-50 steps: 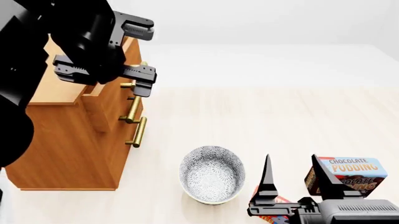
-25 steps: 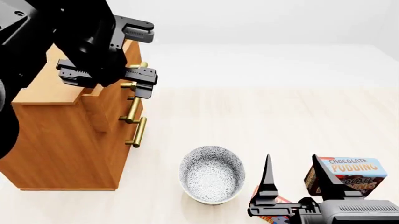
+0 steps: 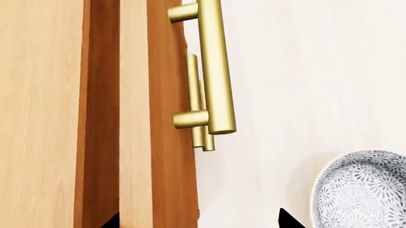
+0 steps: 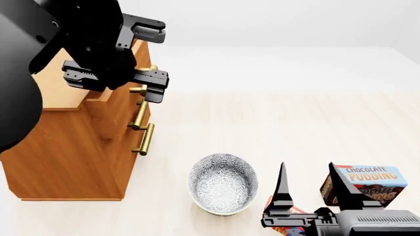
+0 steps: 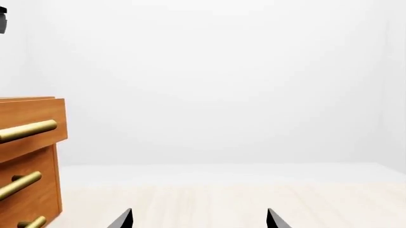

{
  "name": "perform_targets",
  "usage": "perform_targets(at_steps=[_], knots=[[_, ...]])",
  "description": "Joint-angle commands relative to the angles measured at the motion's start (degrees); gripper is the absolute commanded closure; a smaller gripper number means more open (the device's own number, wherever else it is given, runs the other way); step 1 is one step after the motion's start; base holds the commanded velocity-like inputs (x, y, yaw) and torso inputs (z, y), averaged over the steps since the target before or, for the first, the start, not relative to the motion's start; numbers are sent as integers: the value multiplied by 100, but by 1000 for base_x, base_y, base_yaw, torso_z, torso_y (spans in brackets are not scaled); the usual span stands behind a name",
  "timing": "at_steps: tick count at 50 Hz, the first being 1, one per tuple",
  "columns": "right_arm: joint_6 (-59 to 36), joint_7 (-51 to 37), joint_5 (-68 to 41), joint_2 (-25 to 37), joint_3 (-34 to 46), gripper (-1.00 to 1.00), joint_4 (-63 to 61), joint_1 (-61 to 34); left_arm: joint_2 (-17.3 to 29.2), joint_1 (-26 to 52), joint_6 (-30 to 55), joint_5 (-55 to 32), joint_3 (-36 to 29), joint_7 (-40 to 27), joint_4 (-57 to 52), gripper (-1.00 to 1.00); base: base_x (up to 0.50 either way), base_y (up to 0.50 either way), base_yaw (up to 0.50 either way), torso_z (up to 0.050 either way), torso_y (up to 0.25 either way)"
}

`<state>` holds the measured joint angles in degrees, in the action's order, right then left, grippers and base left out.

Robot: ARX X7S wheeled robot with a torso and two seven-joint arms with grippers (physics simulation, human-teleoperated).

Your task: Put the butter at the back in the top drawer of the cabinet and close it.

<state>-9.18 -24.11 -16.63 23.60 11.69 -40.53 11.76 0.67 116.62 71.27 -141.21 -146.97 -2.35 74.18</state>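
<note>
1. Left tool (image 4: 141, 56) hangs over the front upper edge of the cabinet (image 4: 72, 147), its two dark fingers spread wide apart and holding nothing.
2. Its wrist view shows the top drawer (image 3: 136, 114) pulled a little way out, with a dark gap between the drawer front and the cabinet body.
3. That drawer's brass handle (image 3: 212, 66) sits between the spread fingers but is not gripped; the handles of the two lower drawers line up behind it.
4. Right tool (image 4: 308, 194) sits low at the near right of the head view, fingers parted and pointing away from the robot, empty.
5. Just beneath its left finger lies the butter (image 4: 279, 209) on the floor, only an orange-red corner showing.
6. A patterned bowl (image 4: 223, 184) stands on the floor between the cabinet and the butter.
7. A chocolate pudding box (image 4: 371, 182) stands beside the right tool, farther right.
</note>
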Motion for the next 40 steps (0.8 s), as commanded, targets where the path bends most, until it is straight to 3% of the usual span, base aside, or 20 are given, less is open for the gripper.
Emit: perform_targets(at_steps=[1, 17, 32, 40], knots=[[21, -14, -29, 21, -10, -100, -4, 7, -63, 153, 59, 421, 1089, -451, -202, -100, 0, 0, 0, 0, 0], [12, -47, -106, 58, -51, -100, -50, 6, -61, -13, 194, 1292, 2689, -652, -357, -100, 0, 0, 0, 0, 0], [7, -67, -149, 79, -61, -100, -28, -25, -59, -46, 276, 1640, 3454, -369, -355, -100, 0, 0, 0, 0, 0], [14, -82, -156, 98, -62, -100, -55, -4, -51, -9, 233, 1590, 3702, -556, -549, -100, 0, 0, 0, 0, 0]])
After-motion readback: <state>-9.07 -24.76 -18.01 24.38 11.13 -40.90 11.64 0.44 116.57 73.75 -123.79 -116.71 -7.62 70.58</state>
